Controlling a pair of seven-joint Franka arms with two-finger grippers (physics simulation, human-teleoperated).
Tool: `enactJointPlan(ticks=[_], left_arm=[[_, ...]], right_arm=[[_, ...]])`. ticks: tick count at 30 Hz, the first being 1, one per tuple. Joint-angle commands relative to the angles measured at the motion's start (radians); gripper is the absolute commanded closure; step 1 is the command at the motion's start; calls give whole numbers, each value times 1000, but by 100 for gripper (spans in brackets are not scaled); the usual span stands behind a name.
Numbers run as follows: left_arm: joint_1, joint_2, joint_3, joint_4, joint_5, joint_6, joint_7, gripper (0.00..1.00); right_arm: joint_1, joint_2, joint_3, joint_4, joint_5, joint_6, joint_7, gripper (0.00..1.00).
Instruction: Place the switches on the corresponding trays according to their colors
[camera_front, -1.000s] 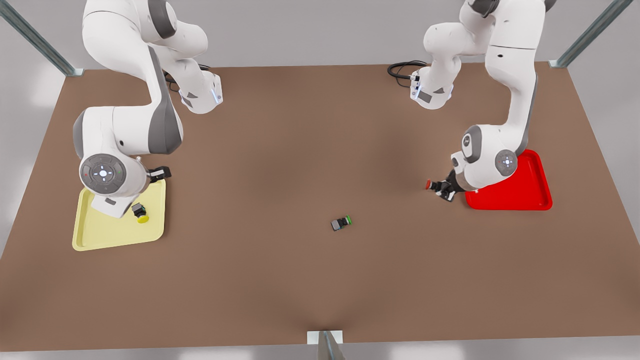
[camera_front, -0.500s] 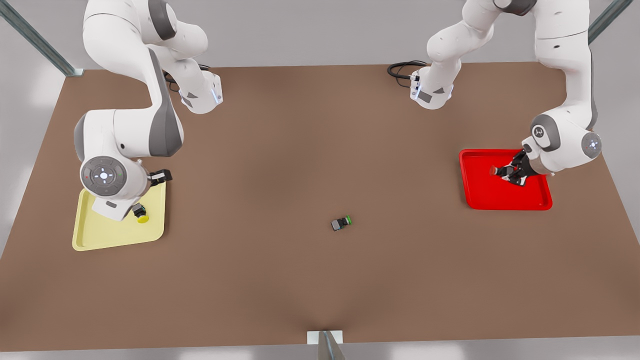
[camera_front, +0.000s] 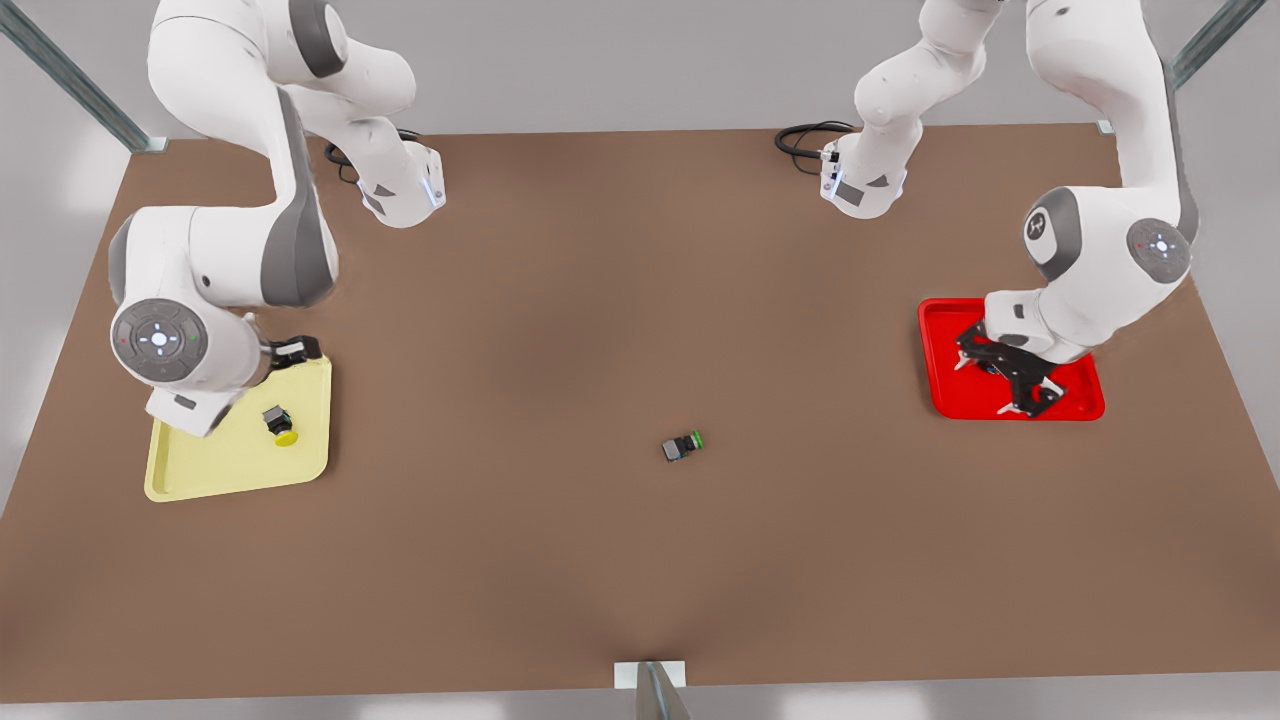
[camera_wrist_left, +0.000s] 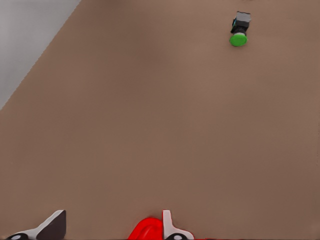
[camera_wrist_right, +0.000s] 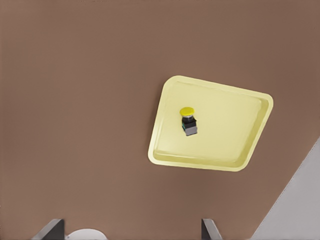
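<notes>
left end effector (camera_front: 1003, 377): over the red tray (camera_front: 1080, 400) at the front view's right, fingers spread apart, grasping nothing; in the left wrist view a fingertip (camera_wrist_left: 167, 226) sits beside a red rounded shape, which I can't identify for sure
right end effector (camera_front: 285, 350): above the far edge of the yellow tray (camera_front: 200, 470) at the front view's left, raised off it; finger tips (camera_wrist_right: 50, 229) stand wide apart, released, nothing between them
yellow switch (camera_front: 280, 425): lying inside the yellow tray, toward its right side in the front view, cap pointing to the near edge; also seen from the right wrist view (camera_wrist_right: 188, 120)
green switch (camera_front: 683, 446): on its side on the bare counter (camera_front: 600, 300), roughly mid-counter, well apart from both trays
red switch: can't make it out clearly; the left end effector covers that part of the red tray
counter: brown, carries both trays
</notes>
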Motion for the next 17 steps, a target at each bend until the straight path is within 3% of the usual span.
enactJointPlan(ticks=[1, 3, 4, 7, 8, 9, 11, 17], left_arm=[[10, 13, -11, 28, -72, 0, -155, 0], [-60, 26, -12, 83, -40, -25, -614, 0], [-85, 75, -15, 210, 170, -186, -777, 0], [-48, 72, 11, 353, 207, -498, -808, 0], [-99, 11, 129, 338, 207, -524, -800, 0], [-246, -20, 320, 344, 196, -571, -800, 0], [-415, -28, 530, 346, 158, -605, -806, 0], [-484, -17, 577, 339, 132, -593, -811, 0]], right_arm=[[1, -1, 0, 6, 0, 13, 1, 0], [-17, -30, 2, 42, 37, 24, 1, 0], [-12, -26, 3, 55, 39, 36, -1, 0], [-12, -21, 3, 60, 42, 56, -1, 0], [-12, -18, 3, 60, 42, 58, -1, 0], [-12, -18, 3, 60, 42, 58, -1, 0], [-16, -18, 3, 60, 42, 65, -1, 0], [-19, -16, 3, 60, 42, 66, -1, 0]])
